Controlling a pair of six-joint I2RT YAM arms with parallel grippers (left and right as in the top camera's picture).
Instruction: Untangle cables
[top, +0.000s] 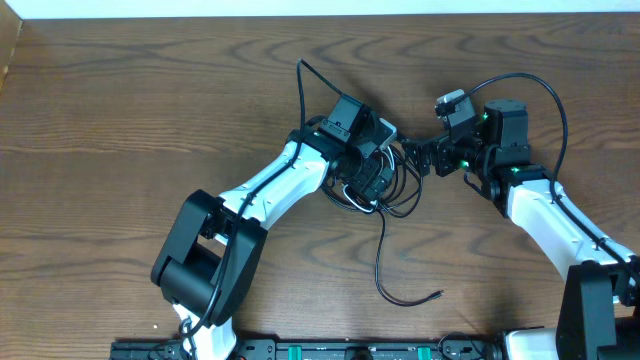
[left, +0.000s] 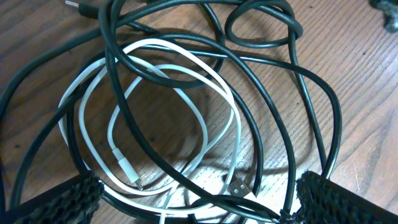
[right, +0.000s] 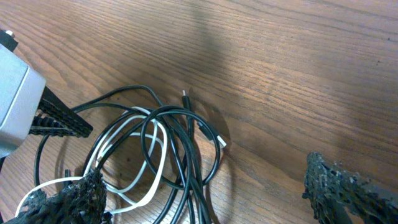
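The cables (top: 388, 186) lie in one tangled heap on the wooden table between the two arms. A single black tail (top: 400, 295) runs out toward the front. In the left wrist view, white loops (left: 205, 124) weave through several black cords (left: 298, 74), with a silver USB plug (left: 239, 186) low down. My left gripper (left: 199, 208) is open, and its fingers (left: 56, 202) straddle the heap without closing on it. My right gripper (right: 208, 199) is also open, over the heap's right side. Its left fingertip (right: 68, 199) stands at the white cable (right: 158, 162) and the black cords (right: 186, 155).
The left arm's grey camera housing (right: 15, 99) sits close on the far side of the heap. The right arm's own thick black wire (top: 545, 95) arches above its wrist. Both arm bases stand at the table's front edge (top: 300, 350).
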